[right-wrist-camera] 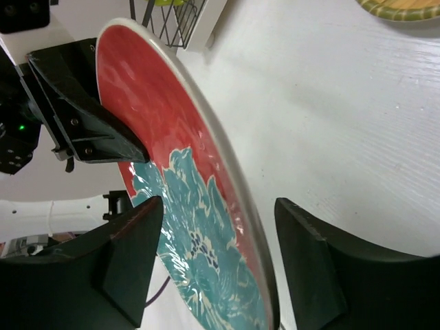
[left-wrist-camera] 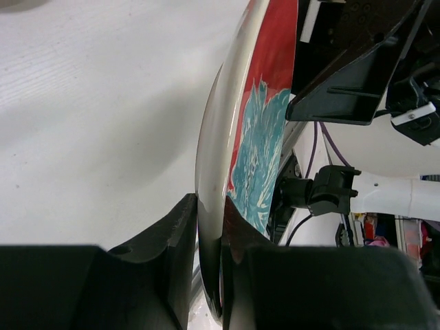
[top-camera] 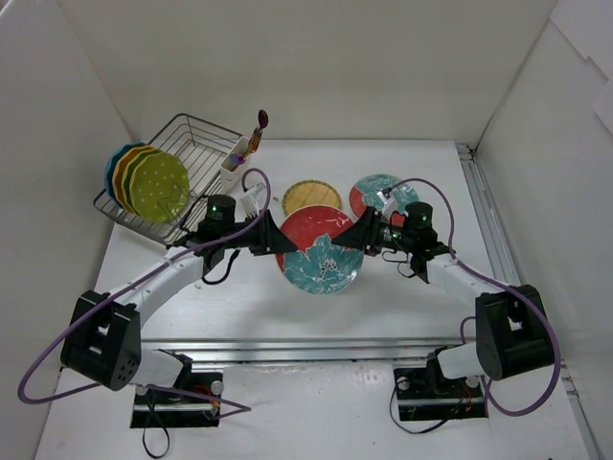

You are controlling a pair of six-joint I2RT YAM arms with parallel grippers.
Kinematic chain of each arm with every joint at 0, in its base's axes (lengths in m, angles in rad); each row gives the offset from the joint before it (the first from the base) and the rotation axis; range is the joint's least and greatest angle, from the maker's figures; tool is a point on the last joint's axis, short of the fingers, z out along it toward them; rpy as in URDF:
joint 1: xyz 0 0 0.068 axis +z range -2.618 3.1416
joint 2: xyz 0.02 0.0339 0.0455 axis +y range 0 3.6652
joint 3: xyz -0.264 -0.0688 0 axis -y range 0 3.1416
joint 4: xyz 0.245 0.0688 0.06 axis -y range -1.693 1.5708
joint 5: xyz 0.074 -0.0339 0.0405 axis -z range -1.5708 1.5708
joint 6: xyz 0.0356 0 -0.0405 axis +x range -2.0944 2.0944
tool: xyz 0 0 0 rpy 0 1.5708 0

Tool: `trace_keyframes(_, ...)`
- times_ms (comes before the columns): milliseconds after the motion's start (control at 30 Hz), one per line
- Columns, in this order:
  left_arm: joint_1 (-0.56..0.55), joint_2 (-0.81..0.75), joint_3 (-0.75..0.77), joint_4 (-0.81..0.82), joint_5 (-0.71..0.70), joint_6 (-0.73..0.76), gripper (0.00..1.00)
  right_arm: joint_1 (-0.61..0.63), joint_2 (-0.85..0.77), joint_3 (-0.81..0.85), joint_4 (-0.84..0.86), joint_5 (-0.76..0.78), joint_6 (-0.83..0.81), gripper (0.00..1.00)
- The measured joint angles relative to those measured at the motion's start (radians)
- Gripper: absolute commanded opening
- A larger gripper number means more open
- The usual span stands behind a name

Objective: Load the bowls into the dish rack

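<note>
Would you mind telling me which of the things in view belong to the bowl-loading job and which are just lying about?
Job: dish rack; bowls already standing in it; red-and-teal bowl pinched by the left gripper, with the right gripper open around it; second red-and-teal bowl and tan woven bowl on the table.
Lying about: white utensil cup; utensil standing in it.

Right wrist view: the lower edge cuts off the held red-and-teal bowl (right-wrist-camera: 185, 206), and the top edge cuts off the tan woven bowl (right-wrist-camera: 402, 7). Top view: my right arm (top-camera: 421, 240) hides part of the second red-and-teal bowl (top-camera: 374, 187). The green bowl (top-camera: 158, 187) masks the stacked bowls (top-camera: 120, 172) behind it. The contents of the utensil cup (top-camera: 233, 165) are too small to identify.
</note>
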Motion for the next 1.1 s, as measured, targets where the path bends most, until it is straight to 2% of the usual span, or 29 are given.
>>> trace_keyframes(167, -0.003, -0.029, 0.000, -0.010, 0.001, 0.008, 0.00, 0.010, 0.000, 0.000, 0.010, -0.004, 0.001, 0.75)
trace_keyframes(333, 0.012, -0.042, 0.000, -0.033, -0.001, 0.023, 0.00, 0.008, 0.001, 0.000, 0.015, -0.003, 0.000, 0.80)
trace_keyframes(633, 0.071, -0.064, 0.000, -0.167, -0.064, 0.121, 0.00, -0.029, -0.017, 0.013, 0.012, -0.007, 0.016, 0.92)
trace_keyframes(700, 0.085, -0.064, 0.000, -0.193, -0.085, 0.140, 0.00, -0.039, -0.037, 0.030, 0.012, -0.008, 0.015, 0.97)
trace_keyframes(800, 0.104, -0.068, 0.003, -0.235, -0.116, 0.167, 0.00, -0.060, -0.064, 0.048, 0.002, -0.009, 0.004, 0.98)
trace_keyframes(867, 0.118, -0.070, 0.018, -0.273, -0.137, 0.189, 0.00, -0.074, -0.079, 0.065, -0.057, -0.002, -0.030, 0.98)
trace_keyframes(967, 0.134, -0.084, 0.048, -0.324, -0.172, 0.223, 0.00, -0.089, -0.101, 0.119, -0.238, 0.046, -0.145, 0.98)
trace_keyframes(1100, 0.159, -0.130, 0.096, -0.379, -0.213, 0.268, 0.00, -0.104, -0.195, 0.148, -0.398, 0.127, -0.246, 0.98)
